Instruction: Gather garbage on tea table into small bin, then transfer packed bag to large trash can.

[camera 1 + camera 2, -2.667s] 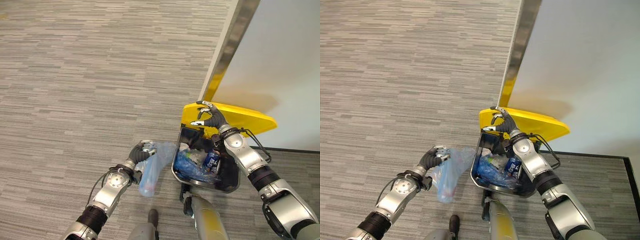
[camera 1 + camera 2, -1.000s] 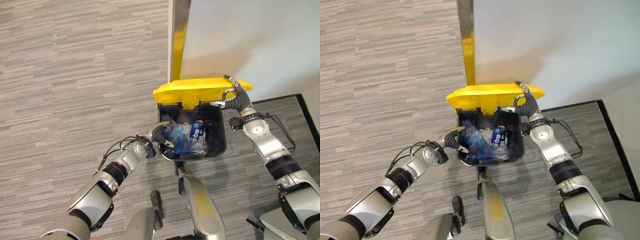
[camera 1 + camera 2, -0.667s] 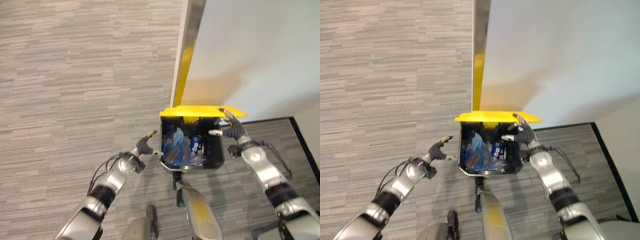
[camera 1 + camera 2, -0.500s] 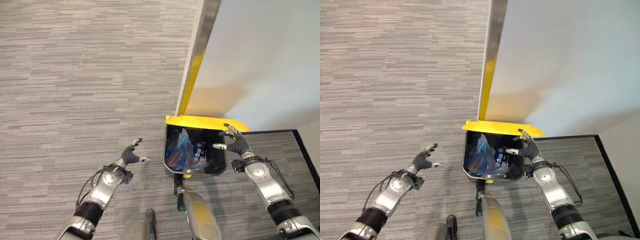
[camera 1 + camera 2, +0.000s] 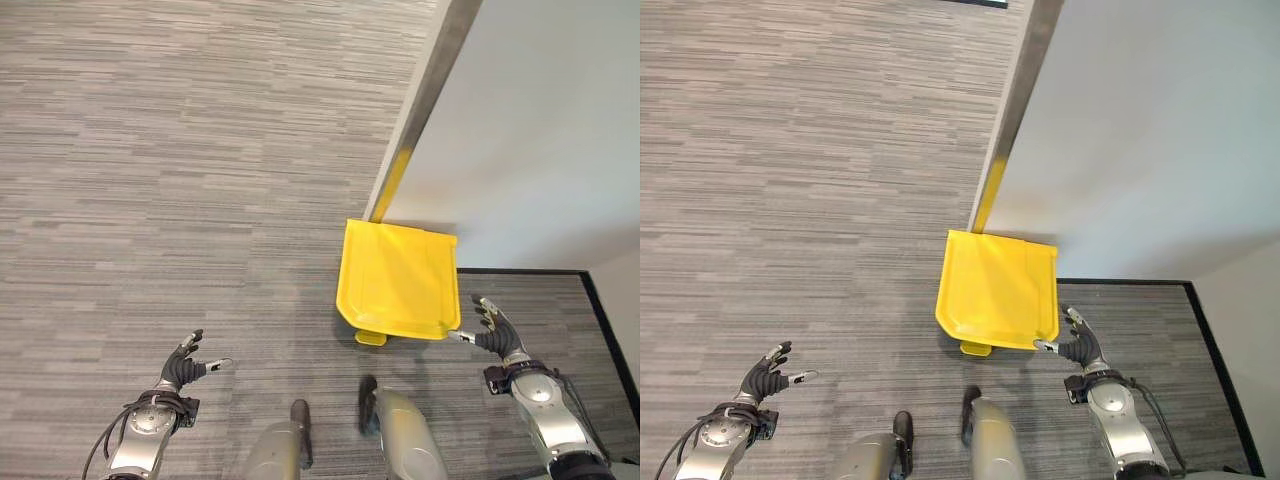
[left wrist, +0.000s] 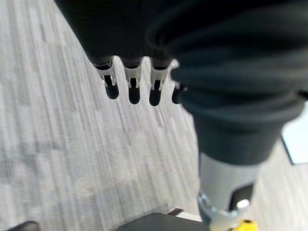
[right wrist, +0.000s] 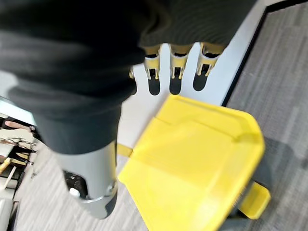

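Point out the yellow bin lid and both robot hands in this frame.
yellow lid (image 5: 398, 278), left eye view, middle of its flat top.
left hand (image 5: 183, 369), left eye view, back of the hand.
right hand (image 5: 495, 336), left eye view, back of the hand.

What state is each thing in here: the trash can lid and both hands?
Lid: shut, lying flat over the can, nothing of the inside showing.
Left hand: open, empty, above the carpet, well away from the can.
Right hand: open, empty, just beside the lid's near right corner; contact cannot be told.
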Available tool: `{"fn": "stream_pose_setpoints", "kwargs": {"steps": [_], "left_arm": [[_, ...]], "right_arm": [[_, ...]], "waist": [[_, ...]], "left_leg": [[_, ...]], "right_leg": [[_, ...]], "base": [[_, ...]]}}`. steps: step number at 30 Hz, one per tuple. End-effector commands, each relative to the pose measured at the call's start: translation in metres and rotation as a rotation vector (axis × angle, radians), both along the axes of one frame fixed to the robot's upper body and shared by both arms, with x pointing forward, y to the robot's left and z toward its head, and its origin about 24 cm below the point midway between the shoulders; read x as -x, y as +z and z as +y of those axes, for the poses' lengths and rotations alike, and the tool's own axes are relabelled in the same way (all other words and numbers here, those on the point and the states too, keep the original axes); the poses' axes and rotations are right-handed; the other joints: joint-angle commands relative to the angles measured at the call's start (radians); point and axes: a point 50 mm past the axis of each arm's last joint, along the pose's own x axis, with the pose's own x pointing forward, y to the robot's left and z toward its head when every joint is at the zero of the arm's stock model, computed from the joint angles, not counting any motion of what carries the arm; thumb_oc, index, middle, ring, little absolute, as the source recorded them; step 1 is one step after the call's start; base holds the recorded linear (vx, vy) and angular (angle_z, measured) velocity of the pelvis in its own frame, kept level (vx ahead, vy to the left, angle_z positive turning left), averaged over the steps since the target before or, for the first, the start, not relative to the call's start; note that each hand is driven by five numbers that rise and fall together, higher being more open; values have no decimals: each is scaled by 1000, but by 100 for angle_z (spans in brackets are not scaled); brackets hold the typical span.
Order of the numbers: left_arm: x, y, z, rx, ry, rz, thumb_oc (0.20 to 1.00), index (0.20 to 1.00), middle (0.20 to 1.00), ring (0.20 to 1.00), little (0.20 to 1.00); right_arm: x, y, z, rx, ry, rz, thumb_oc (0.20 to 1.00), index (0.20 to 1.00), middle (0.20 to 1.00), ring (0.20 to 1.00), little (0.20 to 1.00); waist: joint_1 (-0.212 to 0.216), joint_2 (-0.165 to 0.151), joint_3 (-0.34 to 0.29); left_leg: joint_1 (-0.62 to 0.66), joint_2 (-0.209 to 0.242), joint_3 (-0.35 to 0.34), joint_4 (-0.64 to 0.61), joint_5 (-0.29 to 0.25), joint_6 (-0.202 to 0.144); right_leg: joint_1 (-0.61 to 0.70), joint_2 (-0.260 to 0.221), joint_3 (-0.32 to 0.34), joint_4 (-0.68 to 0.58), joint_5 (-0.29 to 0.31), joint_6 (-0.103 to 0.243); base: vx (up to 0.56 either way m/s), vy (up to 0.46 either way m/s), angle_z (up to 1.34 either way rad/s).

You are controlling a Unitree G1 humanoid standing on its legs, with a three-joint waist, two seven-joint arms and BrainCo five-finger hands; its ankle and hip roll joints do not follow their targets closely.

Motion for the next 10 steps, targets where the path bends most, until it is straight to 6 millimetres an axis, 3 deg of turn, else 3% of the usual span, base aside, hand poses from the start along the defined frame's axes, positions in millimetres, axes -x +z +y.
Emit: {"fn": "stream_pose_setpoints", "kwargs": {"steps": [1, 3, 10], "left_arm": [[-1, 16, 10, -12, 24, -84, 1000, 1000, 1000, 1000, 1000], [5, 11, 11, -3, 41, -63, 1000, 1000, 1000, 1000, 1000], [20, -6, 6, 65, 100, -16, 1000, 1000, 1000, 1000, 1000]], "right_arm": [[3, 0, -9, 24, -23, -10, 1000, 1000, 1000, 1000, 1000], [10, -9, -10, 8, -37, 31, 1000, 1000, 1000, 1000, 1000], [32, -33, -18, -10, -84, 153, 1000, 1000, 1000, 1000, 1000]], "waist": [[10, -23, -70], [7, -27, -91], [7, -34, -150]], "left_leg": [[56, -32, 18, -59, -87, -50], [57, -25, 33, -82, -75, -55], [112, -9, 42, -172, -33, -86]], "right_leg": [[-16, 41, 15, -134, 84, -21], [8, 65, 13, -202, 83, -23], [148, 85, -8, -438, 107, -36]], "base": [[25, -92, -11], [63, -117, -7], [73, -104, -10]]}}
